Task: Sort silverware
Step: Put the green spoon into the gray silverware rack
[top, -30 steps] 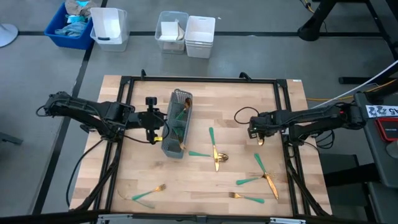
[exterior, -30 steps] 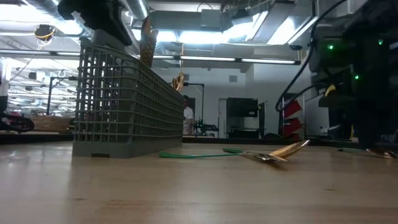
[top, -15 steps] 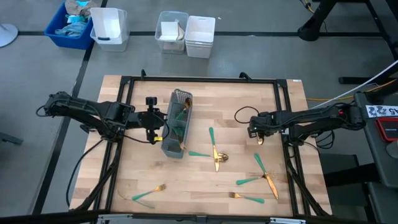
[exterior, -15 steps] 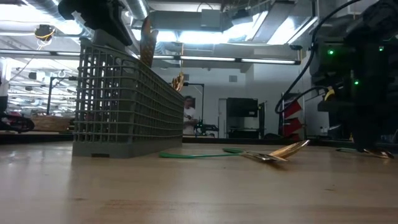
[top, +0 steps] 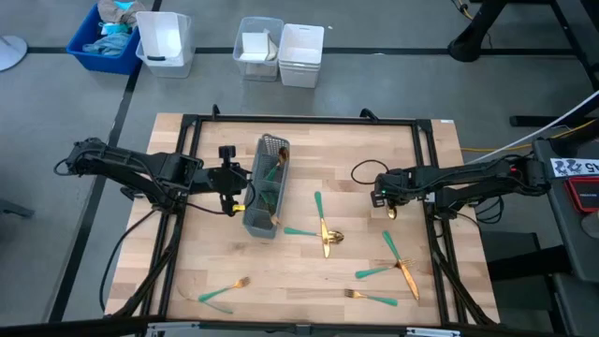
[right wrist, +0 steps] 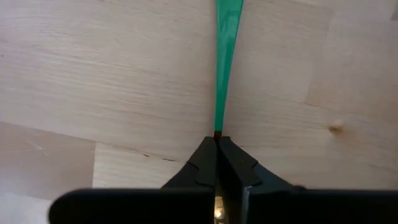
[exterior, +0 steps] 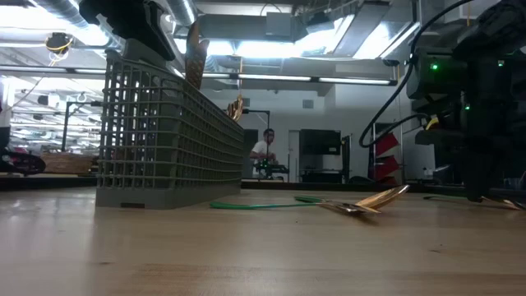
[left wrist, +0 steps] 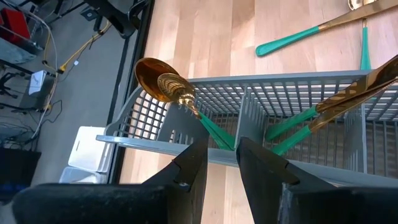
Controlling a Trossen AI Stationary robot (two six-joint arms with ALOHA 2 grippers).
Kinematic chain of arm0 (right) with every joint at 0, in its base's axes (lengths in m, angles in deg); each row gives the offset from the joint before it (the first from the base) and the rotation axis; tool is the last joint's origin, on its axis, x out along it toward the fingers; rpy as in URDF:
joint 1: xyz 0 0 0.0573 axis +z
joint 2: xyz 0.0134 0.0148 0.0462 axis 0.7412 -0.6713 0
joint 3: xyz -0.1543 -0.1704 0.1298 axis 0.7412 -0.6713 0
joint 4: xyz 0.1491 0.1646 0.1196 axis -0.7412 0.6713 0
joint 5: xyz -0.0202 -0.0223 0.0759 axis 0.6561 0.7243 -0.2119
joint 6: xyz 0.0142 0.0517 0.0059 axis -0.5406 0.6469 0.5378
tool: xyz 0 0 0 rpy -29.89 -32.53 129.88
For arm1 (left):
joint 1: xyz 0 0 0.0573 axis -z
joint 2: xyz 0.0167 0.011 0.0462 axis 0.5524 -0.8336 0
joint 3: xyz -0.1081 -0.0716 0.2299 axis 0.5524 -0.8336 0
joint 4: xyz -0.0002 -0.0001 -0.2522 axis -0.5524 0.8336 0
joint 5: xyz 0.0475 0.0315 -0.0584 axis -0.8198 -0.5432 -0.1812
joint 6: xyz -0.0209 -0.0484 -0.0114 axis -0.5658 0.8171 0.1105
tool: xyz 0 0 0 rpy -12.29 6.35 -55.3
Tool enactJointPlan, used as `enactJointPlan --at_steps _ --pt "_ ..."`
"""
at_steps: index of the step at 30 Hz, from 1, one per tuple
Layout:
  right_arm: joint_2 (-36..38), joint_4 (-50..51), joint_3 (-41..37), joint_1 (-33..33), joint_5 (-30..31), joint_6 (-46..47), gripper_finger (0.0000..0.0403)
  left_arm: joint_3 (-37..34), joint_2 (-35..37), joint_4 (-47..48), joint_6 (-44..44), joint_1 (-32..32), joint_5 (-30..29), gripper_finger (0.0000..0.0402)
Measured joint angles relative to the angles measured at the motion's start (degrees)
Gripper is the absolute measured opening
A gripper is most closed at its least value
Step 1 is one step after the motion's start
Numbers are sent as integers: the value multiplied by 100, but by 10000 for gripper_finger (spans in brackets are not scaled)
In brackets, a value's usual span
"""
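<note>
The grey mesh caddy (top: pixel 265 186) holds several teal-handled silverware pieces (left wrist: pixel 292 124).

Grey mesh caddy (top: pixel 266 185) left of worktop (top: pixel 309 140) centre, silverware (top: pixel 323 229) scattered toward near edge. Left hand (top: pixel 245 192) at caddy's left wall. Right hand (top: pixel 391 212) low near right edge, over gold piece.

Legible text: one partial marking only. White label (top: pixel 580 168) on the right arm, at the right edge of the high view: black characters are printed on it, resembling "2S" or "9Z"; exact reading cannot be determined. No other text is discernible
</note>
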Motion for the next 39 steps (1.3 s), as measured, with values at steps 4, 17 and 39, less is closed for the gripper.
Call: enactJointPlan --at_steps 4,17,39 --pt "0 2 0 0 -2 -72 15 0 0 0 0 0 0 88" --pt "-9 -892 -13 0 -521 -269 4 0 -2 0 124 0 2 88" --pt "-9 -4556 -11 0 -1362 -699 1 -34 426 -193 517 264 183 88"
